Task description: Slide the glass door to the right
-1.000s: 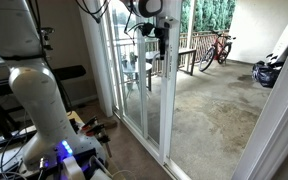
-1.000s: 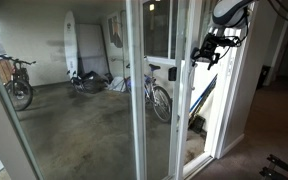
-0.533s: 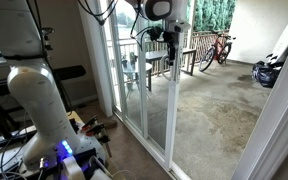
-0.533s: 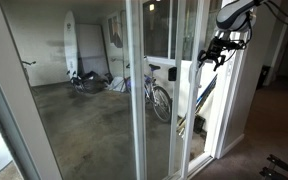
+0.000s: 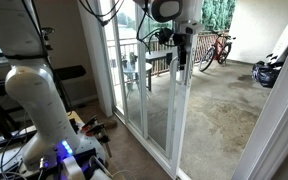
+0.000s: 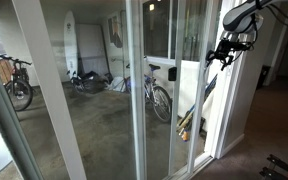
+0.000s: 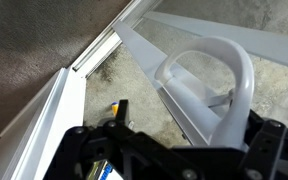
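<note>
the gripper (image 5: 181, 40) is sitting at the glass door (image 5: 149, 100) loop handle (image 7: 224, 80), wide open, not clasping it; concrete floor (image 5: 224, 110) is stretching beyond.

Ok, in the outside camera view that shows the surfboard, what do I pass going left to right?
Dark bike at the left edge → white surfboard against the back wall → dark bundle on the floor → second bike behind the glass → end effector.

Indoor, outdoor views; wrist downward.
</note>
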`<state>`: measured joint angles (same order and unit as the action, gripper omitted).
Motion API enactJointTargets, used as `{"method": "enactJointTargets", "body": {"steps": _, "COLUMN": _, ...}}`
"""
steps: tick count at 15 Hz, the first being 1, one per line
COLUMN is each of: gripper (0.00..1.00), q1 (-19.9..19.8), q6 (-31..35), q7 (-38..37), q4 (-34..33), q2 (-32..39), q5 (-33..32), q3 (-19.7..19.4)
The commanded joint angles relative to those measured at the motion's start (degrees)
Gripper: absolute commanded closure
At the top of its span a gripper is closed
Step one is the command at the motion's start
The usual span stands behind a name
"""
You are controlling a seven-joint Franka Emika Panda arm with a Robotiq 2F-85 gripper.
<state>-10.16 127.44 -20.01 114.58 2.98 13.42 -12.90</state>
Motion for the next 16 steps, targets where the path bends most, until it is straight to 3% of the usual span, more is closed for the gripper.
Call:
{"method": "enactJointTargets", "body": {"steps": 1, "gripper": 0.0, "q1": -4.6, "q6": 0.1, "q7": 5.8, "q4": 0.7, "q2": 1.4, "q5": 0.6, "q3": -3.2}}
{"method": "enactJointTargets", "body": {"steps": 8, "gripper": 0.0, "q1": -9.3, "q6": -1.5, "q7": 13.1, "q4": -5.6, "q2": 7.0, "q5": 6.5, "q3": -5.7}}
{"method": "enactJointTargets", "body": {"steps": 16, "gripper": 0.0, "q1": -15.7, "q6": -6.6, "q7": 15.3, "q4": -13.3, "q2": 12.0, "q5": 11.7, "q3": -7.3}}
